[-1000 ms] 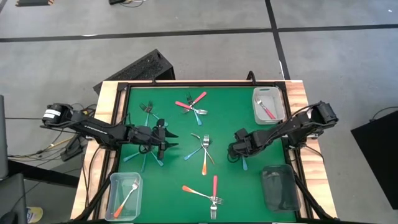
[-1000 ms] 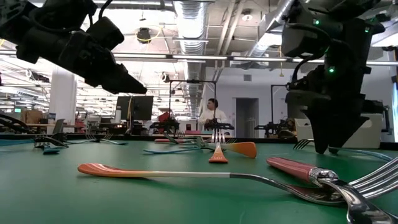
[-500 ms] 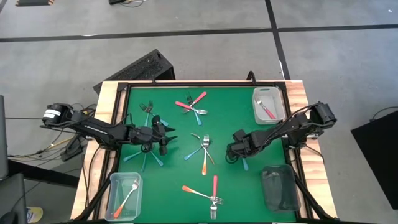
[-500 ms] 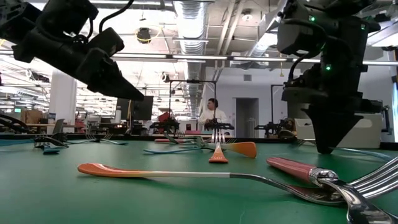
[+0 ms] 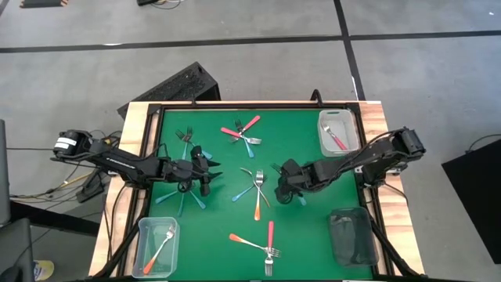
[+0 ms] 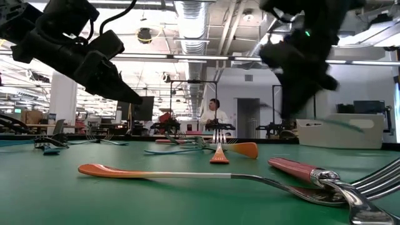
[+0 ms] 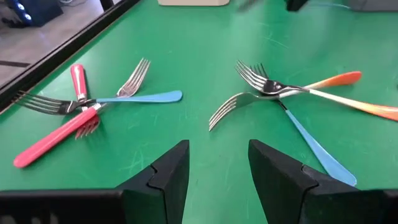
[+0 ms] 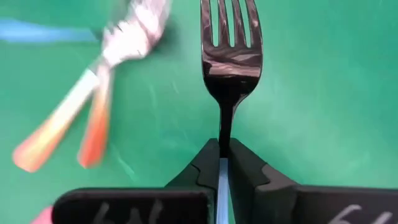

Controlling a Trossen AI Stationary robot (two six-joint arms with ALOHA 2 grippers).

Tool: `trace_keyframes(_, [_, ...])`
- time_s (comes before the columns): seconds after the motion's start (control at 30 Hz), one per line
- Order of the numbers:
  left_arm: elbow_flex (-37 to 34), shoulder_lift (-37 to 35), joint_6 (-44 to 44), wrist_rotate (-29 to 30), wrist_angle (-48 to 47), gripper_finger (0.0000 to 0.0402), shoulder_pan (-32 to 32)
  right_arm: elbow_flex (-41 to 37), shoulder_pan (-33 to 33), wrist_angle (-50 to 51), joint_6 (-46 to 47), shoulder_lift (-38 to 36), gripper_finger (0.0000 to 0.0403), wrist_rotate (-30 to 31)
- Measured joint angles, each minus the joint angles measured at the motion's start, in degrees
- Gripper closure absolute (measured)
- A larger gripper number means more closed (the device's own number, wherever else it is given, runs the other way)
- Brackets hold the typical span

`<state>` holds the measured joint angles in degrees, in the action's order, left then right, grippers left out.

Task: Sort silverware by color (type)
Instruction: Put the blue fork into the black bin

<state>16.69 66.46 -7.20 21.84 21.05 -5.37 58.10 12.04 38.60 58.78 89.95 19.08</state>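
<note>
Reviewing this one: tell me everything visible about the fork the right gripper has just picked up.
The blue fork is pinched in the right gripper, whose fingers are shut on its neck and handle. Four shiny metal tines and a narrow neck stick out ahead of the fingers; a strip of light blue plastic handle shows between them. It looks lifted off the green mat, touching nothing but the fingers. In the high view the gripper sits right of centre, beside a small fork pile.

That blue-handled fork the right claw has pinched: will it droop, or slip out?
Probably stiff: in the right wrist view the fork juts straight out past the right gripper, tines level. It may twist or slip, since the fingers pinch only its slim, smooth-looking neck. Likely light: it hangs clear of the green mat on that small pinch.
</note>
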Motion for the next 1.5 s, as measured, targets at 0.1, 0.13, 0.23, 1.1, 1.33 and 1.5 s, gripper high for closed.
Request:
trace_keyframes(0.1, [0.0, -0.1, 1.5, 0.0, 3.0, 0.0249, 0.0, 2.0, -1.8, 1.1, -6.2, -2.1, 0.0368, 4.4])
trace_keyframes(0.13, [0.0, -0.2, 2.3, 0.1, 4.3, 0.0249, 0.0, 2.2, -2.6, 1.2, -8.0, -3.1, 0.0369, 5.6])
trace_keyframes(0.23, [0.1, -0.2, 5.5, 0.7, 7.8, 0.0249, 0.2, 2.3, -4.7, 2.2, -12.3, -5.5, 0.0369, 8.2])
trace_keyframes(1.1, [14.3, -0.3, 11.9, -3.5, 2.5, 0.0261, 24.3, -1.2, -29.0, -8.8, -53.8, -16.6, 0.0368, 5.5])
trace_keyframes(1.33, [14.3, -0.2, 12.2, -3.8, 1.1, 0.0261, 26.1, -6.1, -35.9, -18.5, -56.0, -16.5, 0.0368, -7.6])
trace_keyframes(1.5, [14.3, -0.2, 11.7, -8.6, -0.1, 0.0261, 27.6, -6.0, -38.3, -21.6, -54.5, -16.8, 0.0368, -13.8])
